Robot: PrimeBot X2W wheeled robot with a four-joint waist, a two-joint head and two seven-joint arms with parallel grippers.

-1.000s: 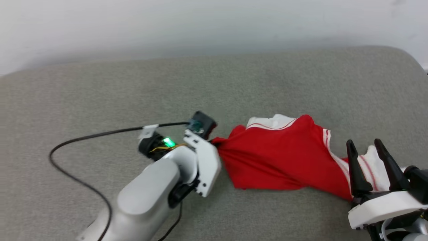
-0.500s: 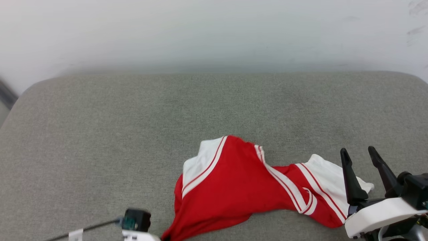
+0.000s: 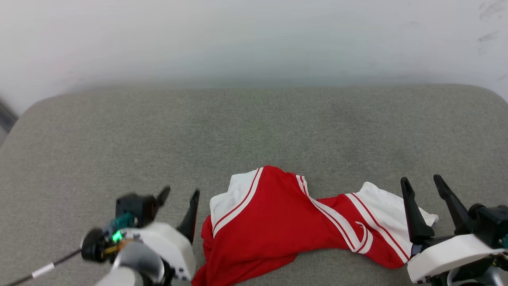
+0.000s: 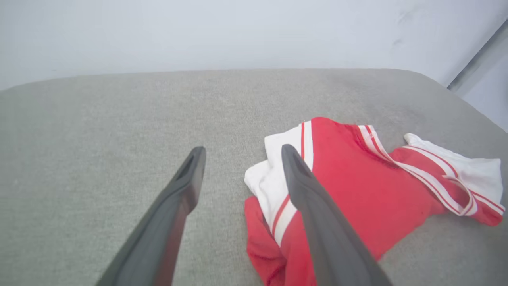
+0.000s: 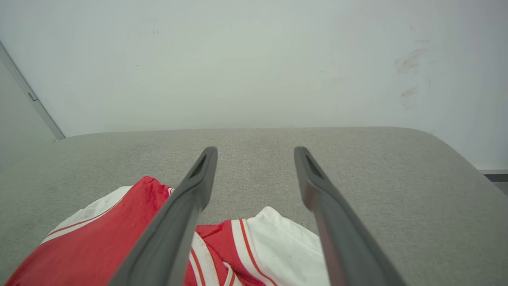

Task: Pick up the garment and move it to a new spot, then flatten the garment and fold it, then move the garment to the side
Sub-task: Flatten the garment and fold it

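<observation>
The garment (image 3: 285,230), a red jersey with white red-striped trim, lies crumpled on the grey padded surface (image 3: 254,127) near its front edge. My left gripper (image 3: 179,196) stands open just left of the garment's left end, nothing between its fingers. In the left wrist view the left gripper (image 4: 242,151) points past the garment (image 4: 357,186), its right finger over the white trim. My right gripper (image 3: 421,182) is open at the garment's right end, above the white sleeve. The right wrist view has the right gripper (image 5: 256,151) spread over the garment (image 5: 99,238), which lies low and left.
A white wall (image 3: 254,39) rises behind the padded surface. The surface's rounded corners show at far left and far right. A dark cable (image 3: 39,271) trails from my left wrist at the lower left. Bare grey padding stretches behind and left of the garment.
My left gripper was shut on the garment's left edge and has let go; it now stands open beside it. The garment has settled on the surface. The camera shifted earlier.
</observation>
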